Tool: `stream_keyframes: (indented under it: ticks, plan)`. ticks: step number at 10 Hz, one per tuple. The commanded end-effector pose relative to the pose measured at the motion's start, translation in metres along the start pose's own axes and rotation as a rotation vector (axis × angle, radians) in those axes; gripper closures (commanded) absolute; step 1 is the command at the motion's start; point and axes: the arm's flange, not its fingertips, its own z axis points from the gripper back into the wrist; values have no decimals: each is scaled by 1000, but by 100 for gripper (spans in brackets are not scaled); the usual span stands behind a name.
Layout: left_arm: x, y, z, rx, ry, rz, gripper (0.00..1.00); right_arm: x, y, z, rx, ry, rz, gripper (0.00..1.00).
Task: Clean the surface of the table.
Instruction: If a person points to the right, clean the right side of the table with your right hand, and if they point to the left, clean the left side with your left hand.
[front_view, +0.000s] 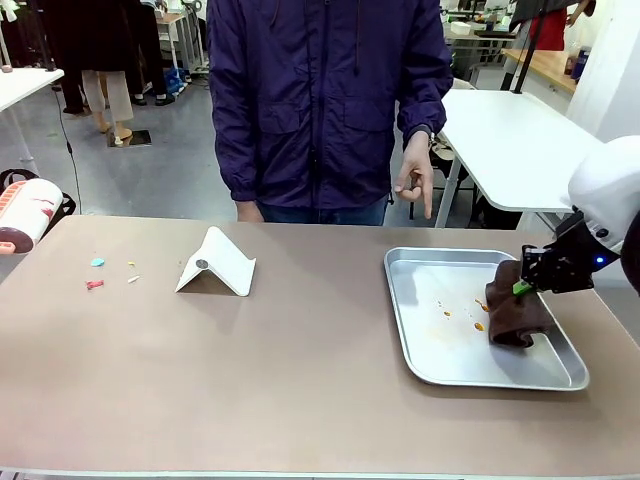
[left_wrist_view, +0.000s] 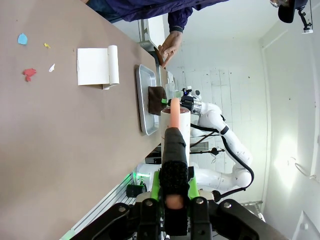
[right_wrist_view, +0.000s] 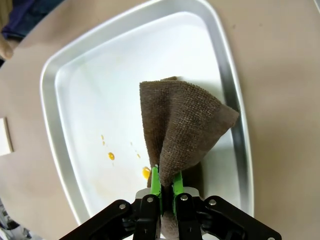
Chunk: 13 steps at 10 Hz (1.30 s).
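Note:
The taupe-brown table (front_view: 300, 390) carries small scraps at its left: a blue one (front_view: 97, 262), a red one (front_view: 94, 285) and a yellow one (front_view: 131, 265). On the right, my right gripper (front_view: 525, 287) is shut on a brown cloth (front_view: 515, 315) that hangs into a silver tray (front_view: 420, 350). In the right wrist view the green fingertips (right_wrist_view: 156, 176) pinch the cloth's (right_wrist_view: 182, 125) lower corner. Off the table's left end, my left gripper (left_wrist_view: 174, 180) is shut on a white and pink tool (left_wrist_view: 175, 117) with a black grip. The tool (front_view: 25, 212) also appears in the front view.
A white folded card (front_view: 217, 263) stands left of centre. Orange stains (front_view: 478, 326) spot the tray floor beside the cloth. A person in a dark jacket stands at the far edge, one hand (front_view: 415, 185) hanging with fingers pointing down. White-topped tables stand behind.

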Motion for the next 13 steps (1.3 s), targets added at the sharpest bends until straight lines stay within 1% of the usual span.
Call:
stream_keyframes:
  ticks: [1,5,6,8,13]
  plan:
    - [-3,-1,2,-6,1,-18,100,8,7,-14,5,10,-18,90]
    - [-3,-1,2,-6,1,-18,100,13,14,-42,92,99,0,90]
    - [-3,-1,2,-6,1,-18,100,14,18,-46,137,122,4,90]
    - [-3,-1,2,-6,1,-18,100,15,26,-53,189,147,3,90]
    - [-3,-1,2,-6,1,-18,100,13,64,-74,252,190,83,90]
